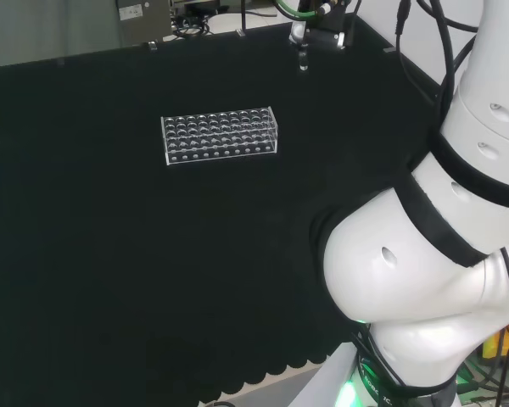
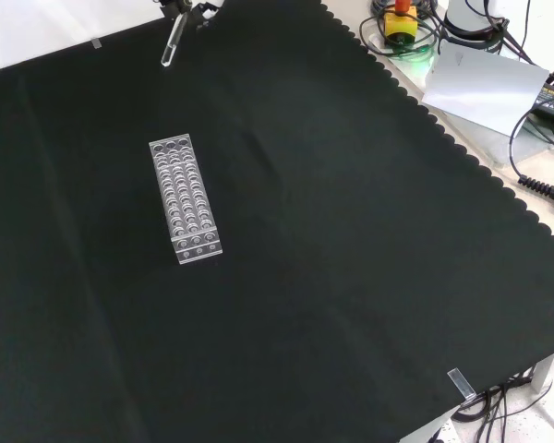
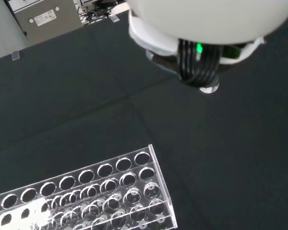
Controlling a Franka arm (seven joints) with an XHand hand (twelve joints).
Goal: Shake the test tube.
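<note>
One clear test tube (image 2: 171, 46) hangs at the far top edge of the front view, tilted with its round end down, well above and beyond the clear rack (image 2: 185, 197) that sits on the black cloth (image 2: 351, 277); in the head view the same tube (image 1: 303, 56) shows at the far edge, beyond the rack (image 1: 220, 135). Dark parts of the hand (image 1: 322, 32) sit just above the tube, so it seems to be held aloft, but I cannot tell how the fingers are set. My judgement is that the tube is already lifted clear and carrying it to the rack is the step in hand; the next move calls for bringing the tube over the rack and lowering it into a hole. No holes of the rack plainly hold a tube. Labels on a grey box (image 3: 45, 21) in the room behind are too small to read
</note>
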